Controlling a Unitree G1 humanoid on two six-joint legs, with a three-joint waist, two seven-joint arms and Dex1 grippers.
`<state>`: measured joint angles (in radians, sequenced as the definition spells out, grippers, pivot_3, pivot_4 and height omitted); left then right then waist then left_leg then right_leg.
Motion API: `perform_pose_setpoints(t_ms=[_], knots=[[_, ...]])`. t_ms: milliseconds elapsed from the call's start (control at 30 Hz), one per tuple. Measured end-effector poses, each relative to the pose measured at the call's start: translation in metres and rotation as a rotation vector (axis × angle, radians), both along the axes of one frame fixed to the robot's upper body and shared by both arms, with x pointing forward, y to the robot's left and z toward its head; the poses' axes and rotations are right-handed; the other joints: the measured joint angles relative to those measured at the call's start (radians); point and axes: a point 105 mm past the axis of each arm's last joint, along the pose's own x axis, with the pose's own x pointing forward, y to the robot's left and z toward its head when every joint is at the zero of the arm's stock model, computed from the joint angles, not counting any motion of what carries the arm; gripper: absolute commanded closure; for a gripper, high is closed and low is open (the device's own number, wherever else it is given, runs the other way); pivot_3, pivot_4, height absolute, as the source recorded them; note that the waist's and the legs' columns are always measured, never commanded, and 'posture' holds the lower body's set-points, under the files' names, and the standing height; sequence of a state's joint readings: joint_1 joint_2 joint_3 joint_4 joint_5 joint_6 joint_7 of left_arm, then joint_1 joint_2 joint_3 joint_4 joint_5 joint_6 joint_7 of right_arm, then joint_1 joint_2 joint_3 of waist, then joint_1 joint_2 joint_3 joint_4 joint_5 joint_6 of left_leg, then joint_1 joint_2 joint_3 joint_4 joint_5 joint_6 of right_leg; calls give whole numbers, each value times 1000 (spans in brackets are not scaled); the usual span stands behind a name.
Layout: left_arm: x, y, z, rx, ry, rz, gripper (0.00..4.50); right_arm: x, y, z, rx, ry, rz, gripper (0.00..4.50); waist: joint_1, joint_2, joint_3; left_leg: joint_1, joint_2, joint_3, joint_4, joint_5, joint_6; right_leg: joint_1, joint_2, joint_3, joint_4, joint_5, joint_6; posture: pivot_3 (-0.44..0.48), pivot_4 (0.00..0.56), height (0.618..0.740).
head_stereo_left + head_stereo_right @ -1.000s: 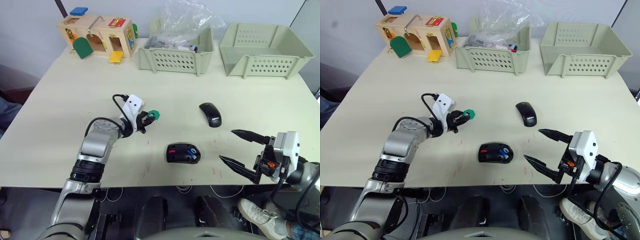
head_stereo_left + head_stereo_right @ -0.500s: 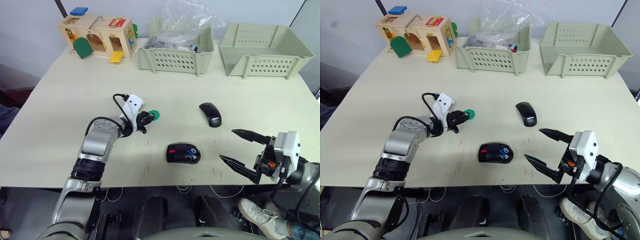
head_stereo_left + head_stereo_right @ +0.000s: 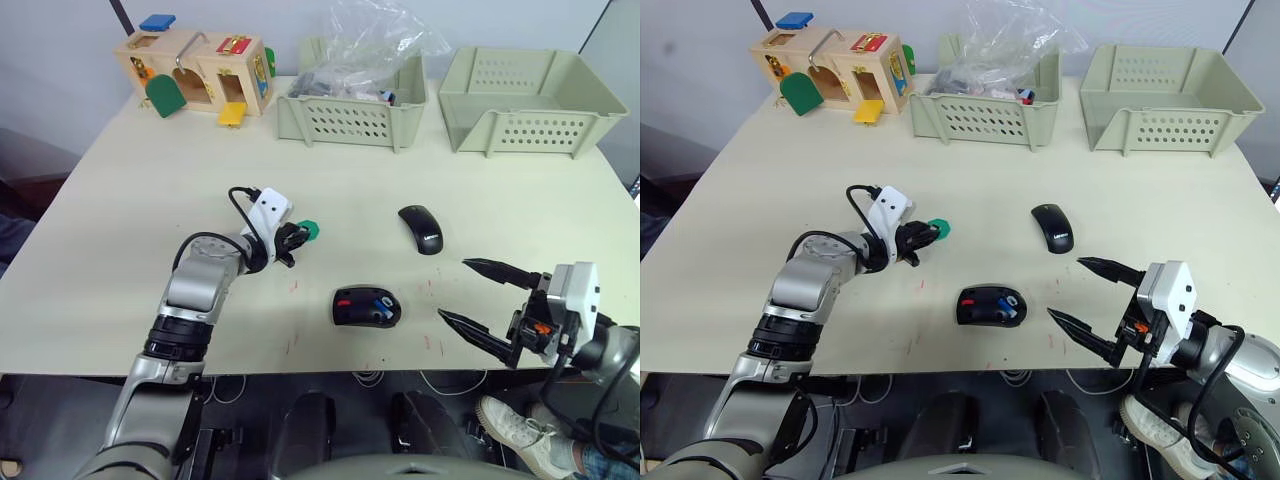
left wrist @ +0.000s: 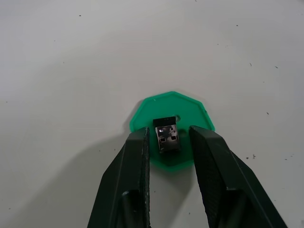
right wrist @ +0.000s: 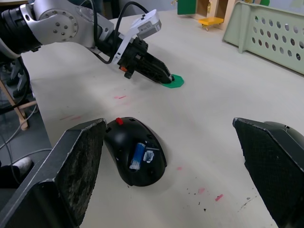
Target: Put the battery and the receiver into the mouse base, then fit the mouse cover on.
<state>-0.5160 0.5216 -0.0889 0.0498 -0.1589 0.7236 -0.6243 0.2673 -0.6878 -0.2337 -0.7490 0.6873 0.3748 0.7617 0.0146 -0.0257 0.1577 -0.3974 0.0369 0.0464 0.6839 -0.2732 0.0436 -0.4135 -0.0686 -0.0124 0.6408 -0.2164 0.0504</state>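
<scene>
The black mouse base (image 3: 366,306) lies near the table's front, with a red patch and the blue battery (image 5: 138,156) lying in its hollow. The glossy mouse cover (image 3: 421,229) rests behind it to the right. The small receiver (image 4: 167,135) sits on a green disc (image 3: 309,230) left of the cover. My left gripper (image 4: 168,134) is low over the disc, open narrowly, with one finger on each side of the receiver and slim gaps between. Right of the base, my right gripper (image 3: 453,289) is wide open and holds nothing.
A wooden toy box (image 3: 195,70) stands at the back left. A basket holding a plastic bag (image 3: 350,115) and an empty basket (image 3: 525,105) line the back edge. Bare tabletop (image 3: 520,200) lies between the cover and the baskets.
My left gripper has narrowed around the receiver. The right arm, base and cover have not moved.
</scene>
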Motion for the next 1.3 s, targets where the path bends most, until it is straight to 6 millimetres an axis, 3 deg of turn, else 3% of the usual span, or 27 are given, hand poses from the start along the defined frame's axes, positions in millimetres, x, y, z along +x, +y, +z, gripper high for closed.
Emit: perform_pose_setpoints(t_ms=[700,833,867,1300], knots=[[-3,-1,0,7,5,7,3069,-6,-8,6,-14,20,-12,0,0,0,0,0,0,0,0,0,0,0,0,0,0,0,0,0,150,740],[-2,0,0,8,3,7,4362,-5,-11,9,-20,10,-23,0,0,0,0,0,0,0,0,0,0,0,0,0,0,0,0,0,150,740],[-2,0,0,8,2,7,4464,-5,-11,9,-19,11,-22,0,0,0,0,0,0,0,0,0,0,0,0,0,0,0,0,0,150,740],[-5,-3,6,-37,-18,-30,4462,-4,-8,11,-13,12,-11,0,0,0,0,0,0,0,0,0,0,0,0,0,0,0,0,0,150,740]])
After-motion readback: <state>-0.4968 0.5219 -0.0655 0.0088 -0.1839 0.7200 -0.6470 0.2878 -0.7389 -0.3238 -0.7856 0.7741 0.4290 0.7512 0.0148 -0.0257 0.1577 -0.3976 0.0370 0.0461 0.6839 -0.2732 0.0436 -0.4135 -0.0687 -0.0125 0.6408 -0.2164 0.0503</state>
